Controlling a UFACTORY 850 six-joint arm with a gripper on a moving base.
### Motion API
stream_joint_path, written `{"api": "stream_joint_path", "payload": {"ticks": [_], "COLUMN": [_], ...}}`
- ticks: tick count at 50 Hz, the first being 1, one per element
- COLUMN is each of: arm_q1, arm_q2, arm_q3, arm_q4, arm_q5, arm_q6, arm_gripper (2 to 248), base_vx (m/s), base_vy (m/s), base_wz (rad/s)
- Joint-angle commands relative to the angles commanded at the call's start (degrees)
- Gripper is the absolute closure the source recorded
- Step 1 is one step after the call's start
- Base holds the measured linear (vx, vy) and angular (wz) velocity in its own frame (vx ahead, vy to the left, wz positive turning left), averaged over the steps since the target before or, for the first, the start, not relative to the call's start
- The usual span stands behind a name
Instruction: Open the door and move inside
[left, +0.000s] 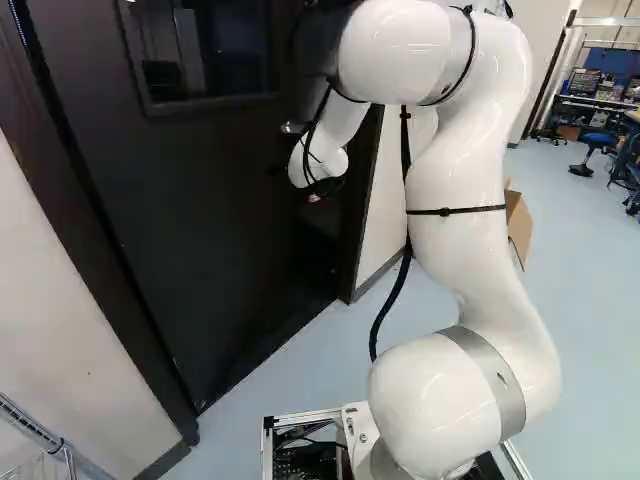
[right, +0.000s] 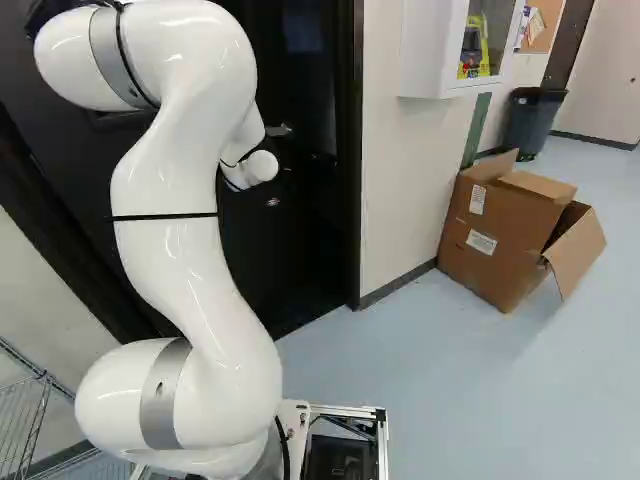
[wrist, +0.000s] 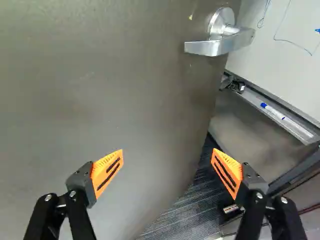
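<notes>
In the left base view, my arm (left: 470, 200) rises right of the middle and reaches over toward the dark door (left: 190, 220), with its window (left: 205, 45) high up. My gripper (left: 326, 188) is a small black shape at the end of the wrist, near the handle side of the door and lower than the metal lever handle (left: 292, 127). A wire rack (left: 35, 432) shows at the lower left, and a blue chair (left: 598, 140) stands on the pale floor (left: 345, 360) far off at the upper right. In the right base view, my arm covers much of the door, and the handle shows just beside my white wrist. Right of the door frame (right: 352, 150), an opened cardboard box (right: 490, 235) sits on the floor against the wall (right: 400, 170), below a white wall cabinet (right: 430, 50), with a dark bin (right: 533, 122) farther back. In the wrist view, my gripper (wrist: 167, 161) is open, its orange pads (wrist: 109, 170) wide apart with nothing held between them. The door spreads ahead of me, standing ajar; its handle is ahead of my fingers, apart from them. Past the door's edge I see striped carpet (wrist: 185, 215), a whiteboard (wrist: 285, 50) and a blue-capped marker (wrist: 275, 112) in its tray (wrist: 257, 102).
</notes>
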Motion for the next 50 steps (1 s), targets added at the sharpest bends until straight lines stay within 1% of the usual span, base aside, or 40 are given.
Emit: {"api": "stream_joint_path", "payload": {"ticks": [9,15,31,50], "arm_q1": [0.3,0.91,3.07,5.59], "arm_q2": [2.14,2.29,-0.03,-3.05], "arm_q3": [2.73,2.92,-0.05,-3.98], "arm_q4": [-3.04,-5.14,-10.04,-12.05], "arm_q5": [-0.33,-0.27,0.97,1.15], "arm_q6": [0.0,0.0,0.0,0.0], "arm_gripper": [3,3,3,3], "base_vx": [0.0,0.0,0.0,0.0], "base_vy": [0.0,0.0,0.0,0.0], "base_wz": [0.0,0.0,0.0,0.0]}}
